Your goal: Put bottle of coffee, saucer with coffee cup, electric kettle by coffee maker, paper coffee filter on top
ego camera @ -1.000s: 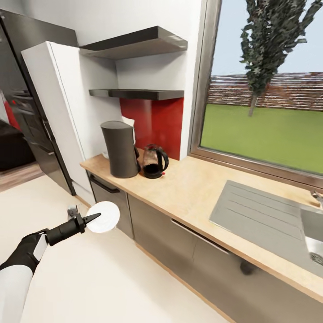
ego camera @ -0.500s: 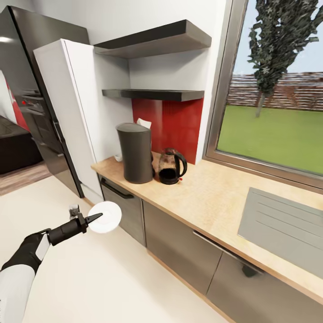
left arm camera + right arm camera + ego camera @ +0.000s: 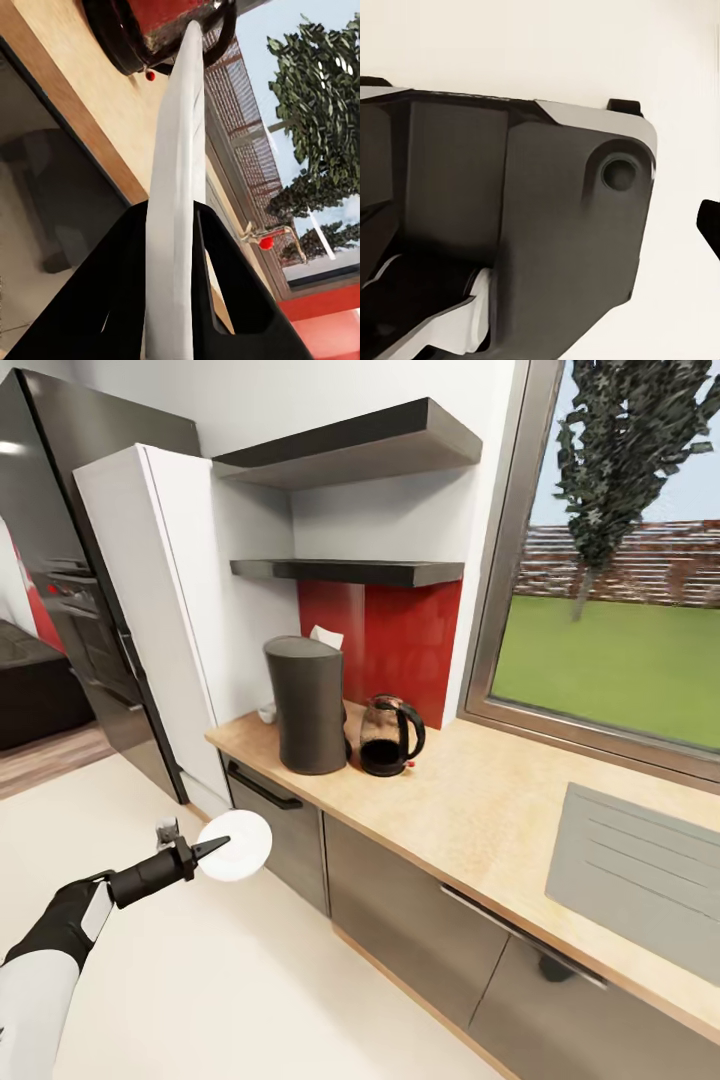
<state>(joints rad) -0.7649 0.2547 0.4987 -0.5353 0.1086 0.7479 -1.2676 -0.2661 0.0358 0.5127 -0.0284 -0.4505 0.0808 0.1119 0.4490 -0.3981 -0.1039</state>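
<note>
My left gripper [image 3: 207, 849] is shut on the rim of the white saucer [image 3: 240, 845], held over the floor in front of the counter's left end. In the left wrist view the saucer [image 3: 176, 180] stands edge-on between the black fingers [image 3: 225, 292]. The dark-grey coffee maker [image 3: 308, 706] stands on the tan countertop [image 3: 480, 810] with the glass electric kettle [image 3: 388, 735] right beside it. A pale paper coffee filter [image 3: 325, 636] peeks out behind the coffee maker. A small white piece, likely the coffee cup [image 3: 266, 713], sits behind its left side. The bottle of coffee is out of view.
Two black kitchen shelves [image 3: 350, 571] hang above the coffee maker, seen from below. A white tall cabinet [image 3: 150, 610] and dark fridge [image 3: 60, 560] stand left of the counter. The steel sink drainboard [image 3: 640, 870] lies at the right. My own dark-and-white body [image 3: 510, 225] shows in the right wrist view.
The camera has moved, so the counter and shelves sit further right and a little larger in view. The left gripper keeps its hold on the saucer.
</note>
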